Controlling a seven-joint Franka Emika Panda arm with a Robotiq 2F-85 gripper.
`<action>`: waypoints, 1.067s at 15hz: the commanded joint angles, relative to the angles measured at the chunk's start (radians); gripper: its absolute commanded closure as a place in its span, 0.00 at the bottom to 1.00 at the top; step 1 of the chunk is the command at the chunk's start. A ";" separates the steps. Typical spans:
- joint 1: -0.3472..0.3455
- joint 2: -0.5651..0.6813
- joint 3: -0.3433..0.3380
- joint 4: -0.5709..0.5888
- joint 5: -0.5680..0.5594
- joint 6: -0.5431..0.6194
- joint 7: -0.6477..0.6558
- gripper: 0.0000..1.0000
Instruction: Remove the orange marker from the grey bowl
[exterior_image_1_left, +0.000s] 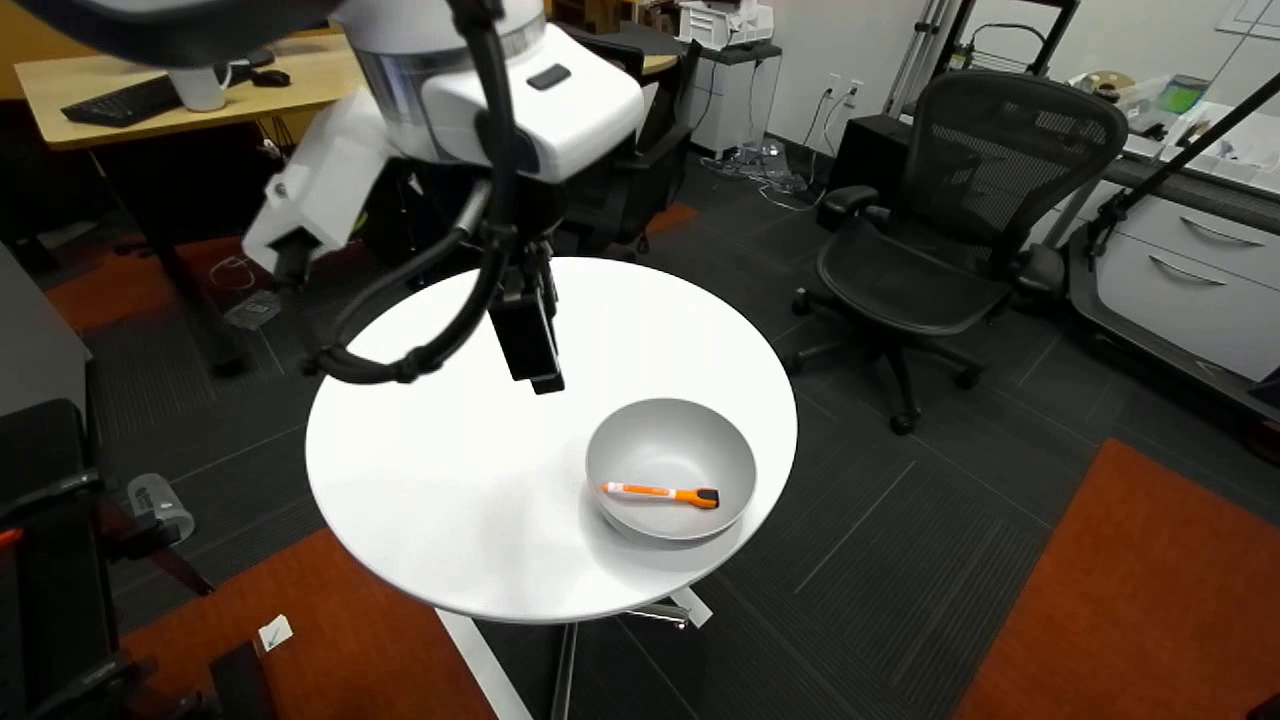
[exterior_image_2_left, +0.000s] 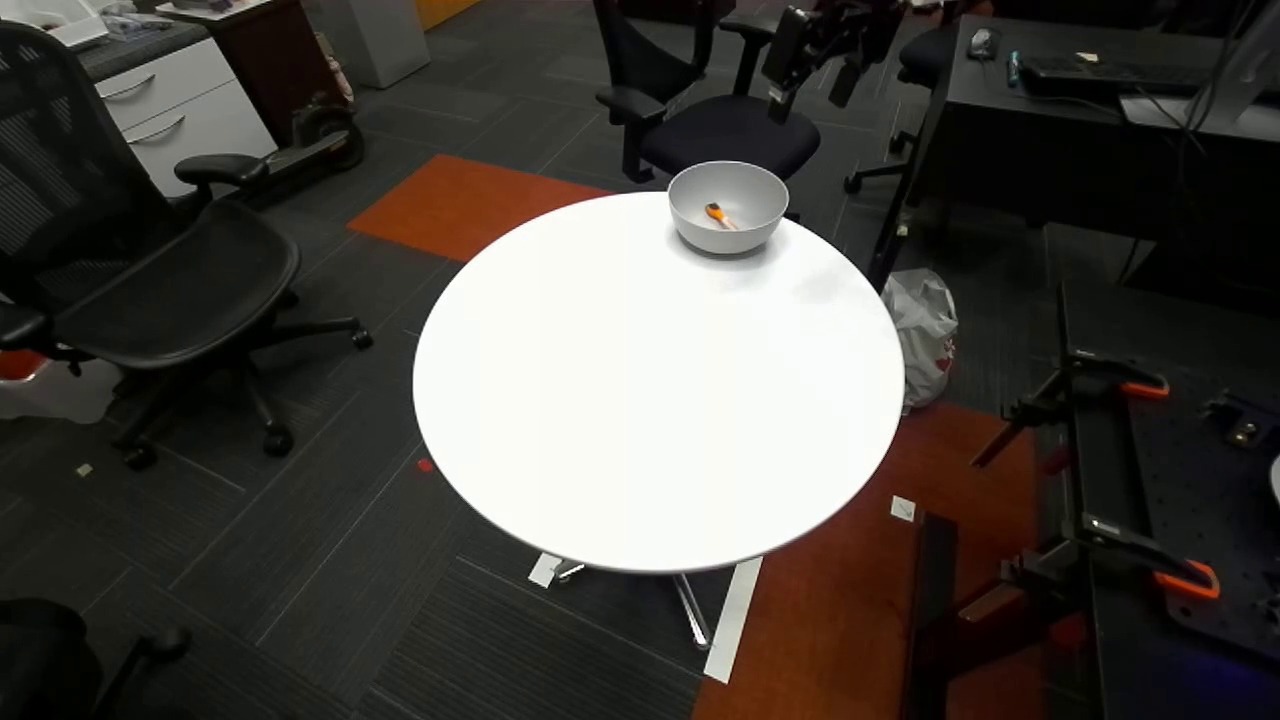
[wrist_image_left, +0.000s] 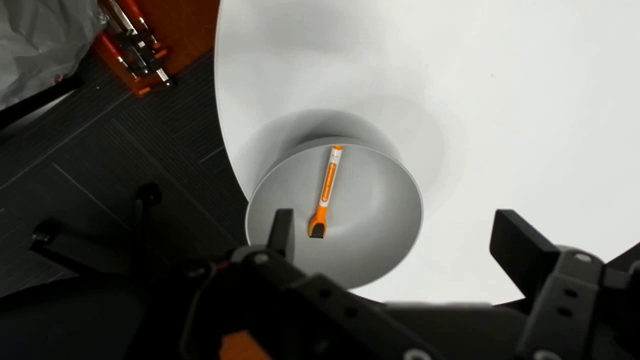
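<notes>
Orange marker (wrist_image_left: 328, 182) lies inside the grey bowl (exterior_image_1_left: 690, 445), slim end by the bowl's wall, flared black-tipped end farther in. Bowl stands upright on the round white desk (exterior_image_2_left: 650, 400), near the edge. Tool (wrist_image_left: 395, 235) is higher than the bowl in both exterior views, touching neither bowl nor marker; how far above, can't tell from here. Fingers spread wide, gripping nothing. In the wrist view the marker shows between the two fingers but off to one side: just beside the finger whose tip overlaps the bowl, well apart from the one showing past the bowl, against the desk top. Black office chair (exterior_image_2_left: 725, 132) beyond the bowl in an exterior view, partly hidden by it. Grey plastic bag (wrist_image_left: 40, 45) past the desk edge, lower than the bowl and well apart from it.
</notes>
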 joint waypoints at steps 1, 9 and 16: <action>0.013 0.101 -0.016 0.079 -0.044 0.010 0.116 0.00; 0.010 0.123 -0.016 0.083 -0.030 0.001 0.100 0.00; 0.033 0.215 -0.045 0.143 -0.119 0.075 0.157 0.00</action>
